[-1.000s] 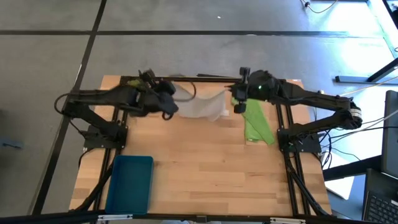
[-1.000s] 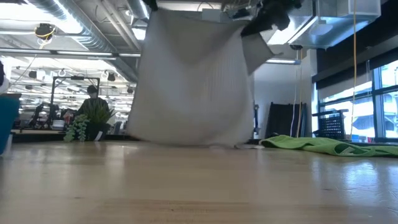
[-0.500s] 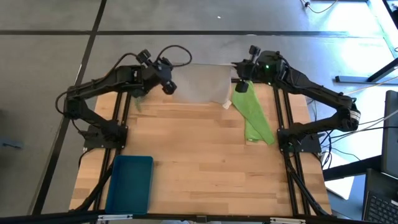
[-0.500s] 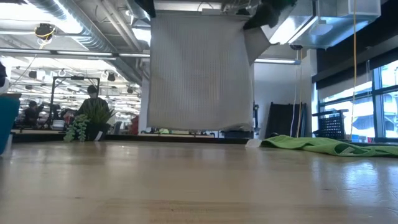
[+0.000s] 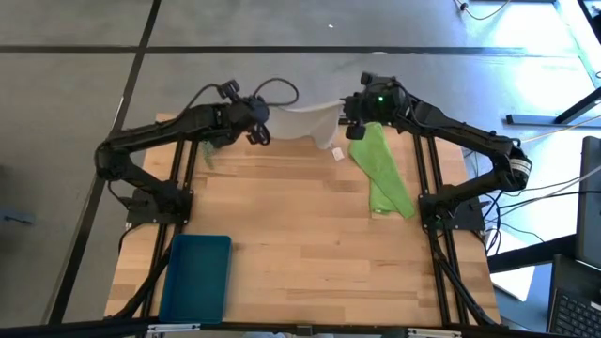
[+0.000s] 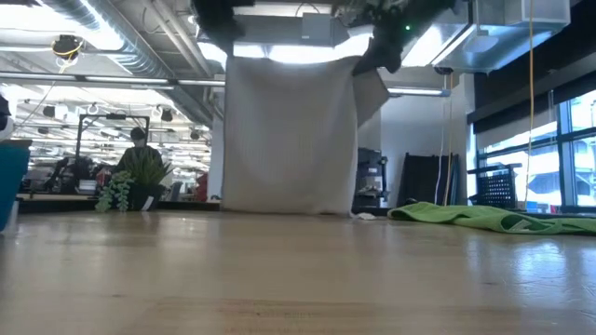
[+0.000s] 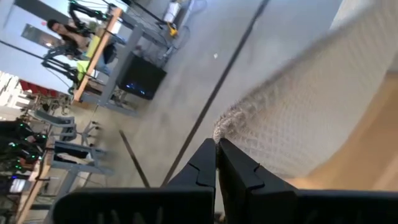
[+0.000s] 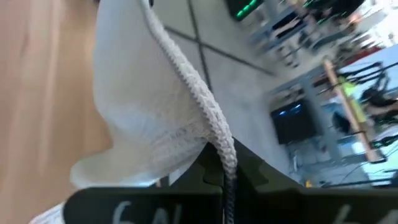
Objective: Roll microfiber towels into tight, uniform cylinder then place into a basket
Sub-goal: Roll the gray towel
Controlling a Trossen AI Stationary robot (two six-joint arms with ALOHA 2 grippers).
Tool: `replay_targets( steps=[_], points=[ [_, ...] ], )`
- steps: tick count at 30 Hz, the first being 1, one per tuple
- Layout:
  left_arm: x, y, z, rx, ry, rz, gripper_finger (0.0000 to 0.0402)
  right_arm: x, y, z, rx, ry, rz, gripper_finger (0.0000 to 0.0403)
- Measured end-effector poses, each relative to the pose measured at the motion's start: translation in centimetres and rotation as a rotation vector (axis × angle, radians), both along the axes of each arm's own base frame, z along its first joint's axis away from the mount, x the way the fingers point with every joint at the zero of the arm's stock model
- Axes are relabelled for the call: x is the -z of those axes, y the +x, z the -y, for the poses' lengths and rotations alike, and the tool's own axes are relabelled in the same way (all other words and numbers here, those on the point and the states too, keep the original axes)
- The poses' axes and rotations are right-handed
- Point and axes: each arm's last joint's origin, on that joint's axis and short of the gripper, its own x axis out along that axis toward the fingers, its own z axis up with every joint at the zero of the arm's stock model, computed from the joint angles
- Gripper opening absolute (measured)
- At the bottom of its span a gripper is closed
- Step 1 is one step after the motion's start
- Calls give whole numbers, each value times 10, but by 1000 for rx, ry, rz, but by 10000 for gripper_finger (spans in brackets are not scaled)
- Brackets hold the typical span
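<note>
The light grey towel (image 6: 291, 135) hangs spread like a sheet above the desk's far edge, its top corners pinched, its lower hem at the desk top; the lime green towel (image 5: 383, 176) lies rumpled just beside it; the teal basket (image 5: 196, 279) sits well apart, at the near-left corner.

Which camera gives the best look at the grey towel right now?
The low view: the grey towel hangs there as a broad sheet, its lower edge at the table. The high view shows only a thin foreshortened strip between the arms. Each wrist view shows just the corner pinched in that arm's pincer.
</note>
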Motion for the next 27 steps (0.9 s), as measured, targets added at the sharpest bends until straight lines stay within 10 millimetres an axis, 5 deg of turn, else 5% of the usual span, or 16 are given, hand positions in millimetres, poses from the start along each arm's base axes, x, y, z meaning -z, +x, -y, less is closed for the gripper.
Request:
replay_targets(
  steps=[6,18,27],
  points=[
    [22,0,18,13,-62,-52,0,13,-7,-4,41,129,-86,3],
    [32,-3,60,105,-169,-113,0,20,-4,-20,-81,303,-100,3],
    [1,-7,58,-9,72,-34,0,5,11,-28,-57,74,-9,3]
  ],
)
